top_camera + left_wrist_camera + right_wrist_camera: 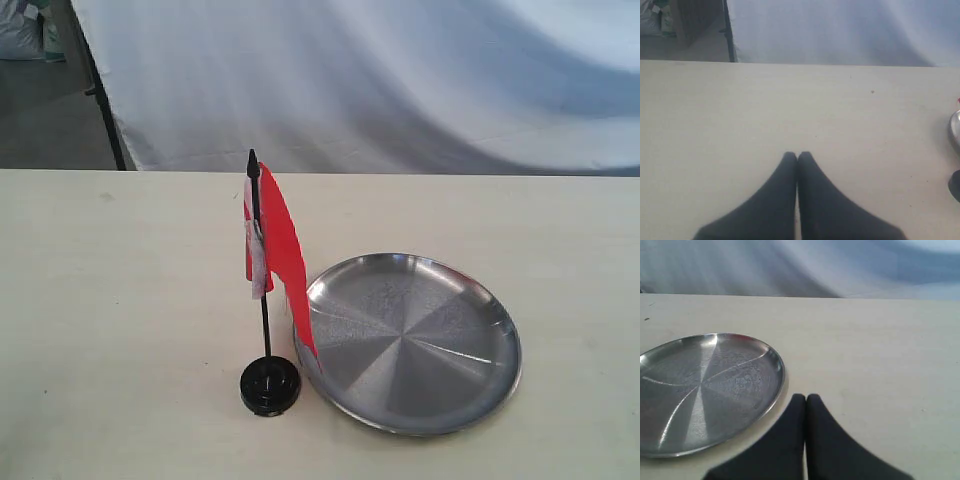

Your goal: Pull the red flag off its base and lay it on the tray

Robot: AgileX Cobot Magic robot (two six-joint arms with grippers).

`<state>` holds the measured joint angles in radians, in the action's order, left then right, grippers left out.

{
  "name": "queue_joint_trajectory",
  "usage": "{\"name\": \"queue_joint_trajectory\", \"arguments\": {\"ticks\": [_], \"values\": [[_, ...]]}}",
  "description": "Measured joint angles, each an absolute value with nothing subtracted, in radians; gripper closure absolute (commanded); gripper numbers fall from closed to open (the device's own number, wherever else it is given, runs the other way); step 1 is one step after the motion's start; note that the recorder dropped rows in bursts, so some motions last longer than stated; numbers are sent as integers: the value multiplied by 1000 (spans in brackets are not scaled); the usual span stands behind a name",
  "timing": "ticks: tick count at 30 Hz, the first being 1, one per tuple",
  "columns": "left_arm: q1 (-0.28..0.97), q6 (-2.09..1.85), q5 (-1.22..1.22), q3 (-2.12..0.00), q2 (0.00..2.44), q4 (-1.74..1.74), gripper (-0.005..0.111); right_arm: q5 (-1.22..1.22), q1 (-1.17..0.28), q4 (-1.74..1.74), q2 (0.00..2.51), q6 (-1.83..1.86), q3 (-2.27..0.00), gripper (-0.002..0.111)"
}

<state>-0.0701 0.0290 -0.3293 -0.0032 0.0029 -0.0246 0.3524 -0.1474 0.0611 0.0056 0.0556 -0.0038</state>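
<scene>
The red flag [281, 245] stands upright on its thin black stick, planted in the small round black base [270, 386]. Right beside the base lies the round silver tray [415, 342], with nothing in it; the flag's cloth hangs over its left rim. Neither gripper shows in the exterior view. My left gripper [797, 156] is shut and holds nothing, over bare table, with the tray's rim [954, 131] and the base [955, 185] at the frame's edge. My right gripper [805, 398] is shut and holds nothing, close beside the tray [700, 390].
The pale table [120, 300] stretches wide around the flag and tray. A white cloth backdrop [400, 80] hangs behind the table's far edge. A dark metal leg [105, 110] stands at the back left.
</scene>
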Motion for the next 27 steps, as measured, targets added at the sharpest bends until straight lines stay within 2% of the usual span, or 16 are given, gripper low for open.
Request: {"name": "queue_joint_trajectory", "arguments": {"ticks": [6, 11, 15, 18, 23, 27], "values": [[-70, 29, -329, -3, 3, -25, 107, 306, -147, 61, 6, 56, -4, 109], [-70, 29, -329, -3, 3, -25, 107, 128, -147, 61, 6, 56, -4, 109], [-70, 29, -329, -3, 3, -25, 107, -104, -147, 61, 6, 0, -4, 109], [-70, 29, -329, -3, 3, -25, 107, -228, -147, 61, 6, -208, -4, 109], [-70, 29, -329, -3, 3, -25, 107, -183, -147, 63, 6, -695, -4, 109], [-70, 29, -329, -3, 3, -25, 107, -181, -147, 65, 6, -751, -4, 109]]}}
